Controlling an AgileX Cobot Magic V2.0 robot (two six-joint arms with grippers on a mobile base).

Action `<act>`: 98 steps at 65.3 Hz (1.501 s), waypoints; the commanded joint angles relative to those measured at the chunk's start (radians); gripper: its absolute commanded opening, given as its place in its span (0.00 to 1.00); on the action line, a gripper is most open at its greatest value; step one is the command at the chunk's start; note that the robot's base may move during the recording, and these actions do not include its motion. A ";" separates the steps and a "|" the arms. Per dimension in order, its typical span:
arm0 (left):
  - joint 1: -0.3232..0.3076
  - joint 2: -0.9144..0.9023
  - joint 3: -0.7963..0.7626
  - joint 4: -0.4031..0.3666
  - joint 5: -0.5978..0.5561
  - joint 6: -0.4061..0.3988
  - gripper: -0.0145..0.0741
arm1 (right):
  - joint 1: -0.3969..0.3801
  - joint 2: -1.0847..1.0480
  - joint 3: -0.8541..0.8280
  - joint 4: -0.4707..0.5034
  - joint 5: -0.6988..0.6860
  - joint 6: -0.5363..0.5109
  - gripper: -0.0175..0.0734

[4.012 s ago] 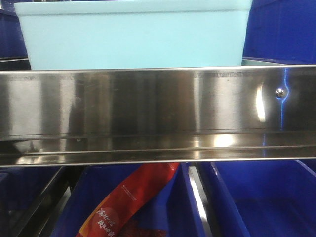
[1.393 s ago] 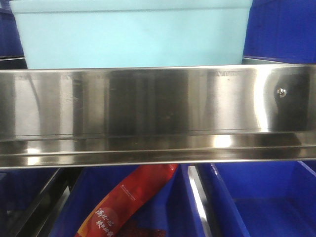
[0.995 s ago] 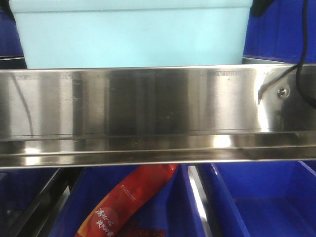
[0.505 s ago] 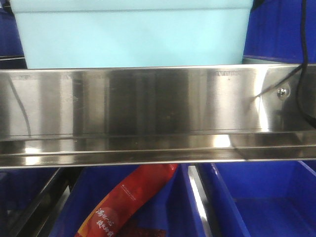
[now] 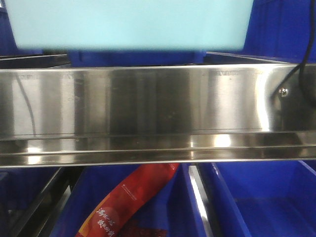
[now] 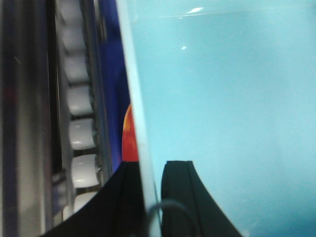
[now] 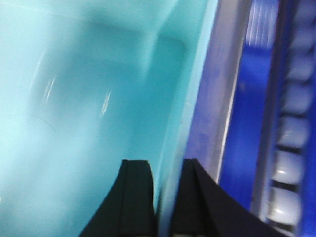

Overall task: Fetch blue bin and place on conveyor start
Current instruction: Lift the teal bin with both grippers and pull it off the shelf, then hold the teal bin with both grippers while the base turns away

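Note:
The blue bin [image 5: 128, 24], a pale cyan tub, hangs above the steel shelf rail with a gap under its bottom. In the left wrist view my left gripper [image 6: 153, 165] is shut on the bin's [image 6: 222, 98] left wall, one black finger [image 6: 180, 197] inside and the other outside. In the right wrist view my right gripper [image 7: 163, 163] is shut on the right wall of the bin [image 7: 74, 98] in the same way, one finger [image 7: 136, 197] inside. Neither gripper shows in the front view. The conveyor start is out of view.
A shiny stainless-steel shelf rail [image 5: 148, 108] spans the front view just below the bin. Dark blue bins [image 5: 256, 197] stand under it, one holding a red packet [image 5: 133, 197]. White rollers [image 6: 81, 133] run beside the bin on the left, and more rollers [image 7: 291, 128] on the right. A black cable [image 5: 302, 49] hangs at the right.
The bin has risen off the shelf; its bottom now clears the rail and dark blue shows beneath it. A black cable came into view at the right.

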 commanded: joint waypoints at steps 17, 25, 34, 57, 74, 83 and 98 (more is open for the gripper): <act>-0.044 -0.245 -0.007 0.014 -0.031 0.009 0.04 | -0.002 -0.247 -0.011 -0.027 -0.018 -0.021 0.02; -0.048 -0.277 -0.007 0.014 -0.033 0.009 0.04 | -0.002 -0.298 -0.011 -0.027 -0.026 -0.021 0.02; -0.048 -0.273 -0.007 0.024 -0.035 0.009 0.04 | -0.002 -0.314 -0.011 -0.027 -0.044 -0.021 0.02; -0.048 -0.268 -0.007 0.024 -0.052 0.009 0.04 | -0.002 -0.314 -0.011 -0.027 -0.042 -0.021 0.02; -0.048 -0.268 -0.007 0.024 -0.085 0.009 0.04 | -0.002 -0.314 -0.011 -0.027 -0.046 -0.021 0.02; -0.048 -0.268 -0.007 0.024 -0.147 0.009 0.04 | -0.002 -0.314 -0.011 -0.027 -0.046 -0.021 0.02; -0.048 -0.268 -0.007 0.024 -0.255 0.009 0.04 | -0.002 -0.314 -0.011 -0.027 -0.046 -0.021 0.02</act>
